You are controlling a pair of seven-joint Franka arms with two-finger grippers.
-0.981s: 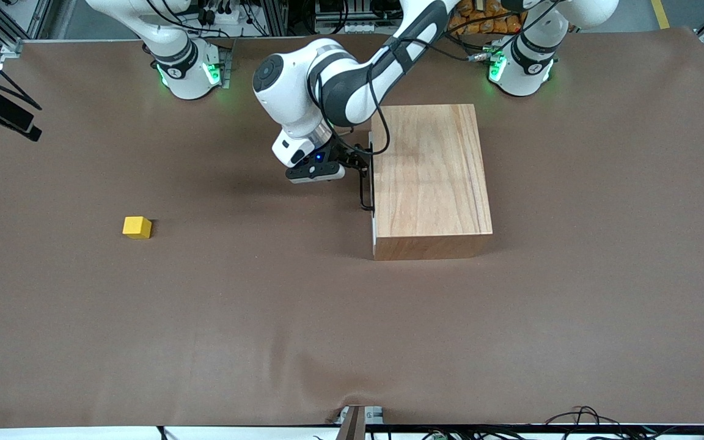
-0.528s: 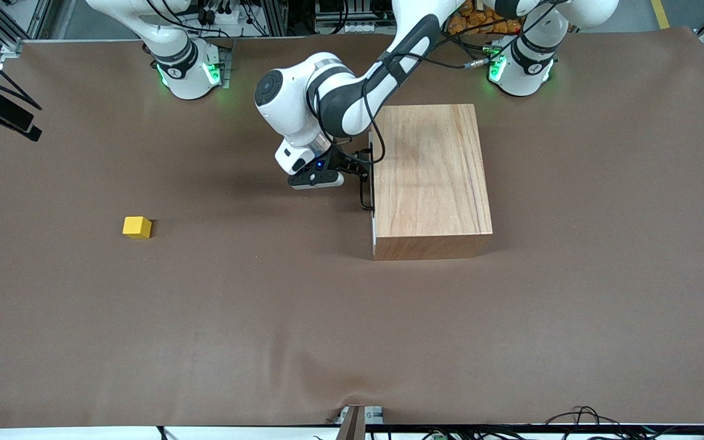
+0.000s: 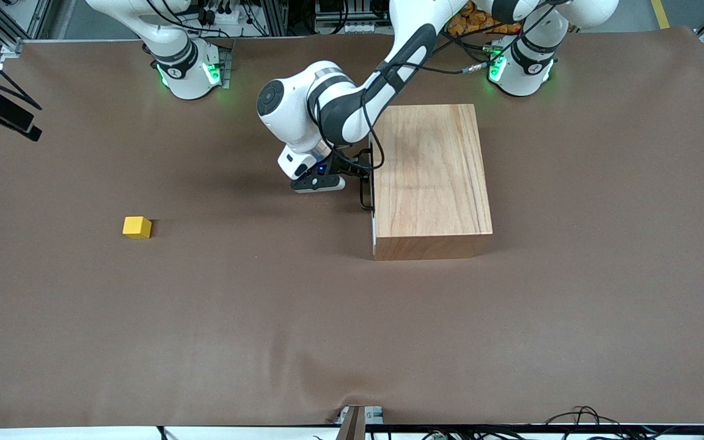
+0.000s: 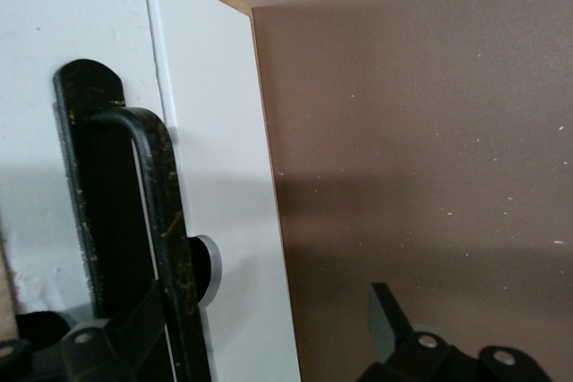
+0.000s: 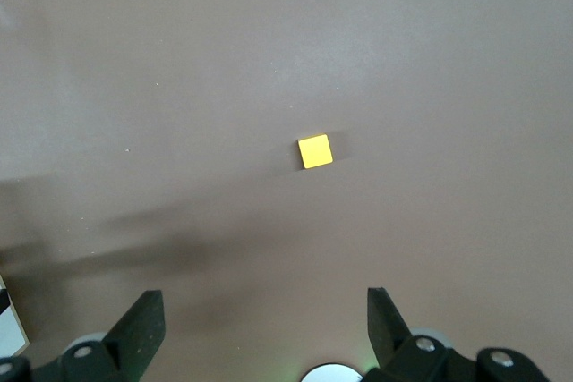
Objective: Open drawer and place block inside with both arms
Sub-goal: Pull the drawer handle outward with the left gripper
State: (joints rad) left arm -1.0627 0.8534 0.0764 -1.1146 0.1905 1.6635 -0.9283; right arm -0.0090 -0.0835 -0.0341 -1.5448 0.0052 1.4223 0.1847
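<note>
The drawer (image 3: 374,227) is shut, its white front flush with the light-wood cabinet (image 3: 428,177). Its black U-shaped handle (image 3: 363,190) faces the right arm's end of the table. My left gripper (image 3: 361,166) is at the handle and open. In the left wrist view the handle bar (image 4: 154,212) lies between the fingers, close against one of them, in front of the white panel (image 4: 224,176). The yellow block (image 3: 137,227) lies on the table toward the right arm's end. My right gripper (image 5: 264,328) is open and empty, high above the table, with the block (image 5: 314,150) below it.
The brown table cover (image 3: 303,318) is bare around the block and between the block and the cabinet. The arm bases (image 3: 187,67) (image 3: 520,67) stand along the table edge farthest from the front camera. My black right gripper (image 3: 3,116) sticks in at the right arm's end.
My left gripper has moved down and closer to the drawer front, reaching the handle. The drawer has stayed shut and the block has not moved.
</note>
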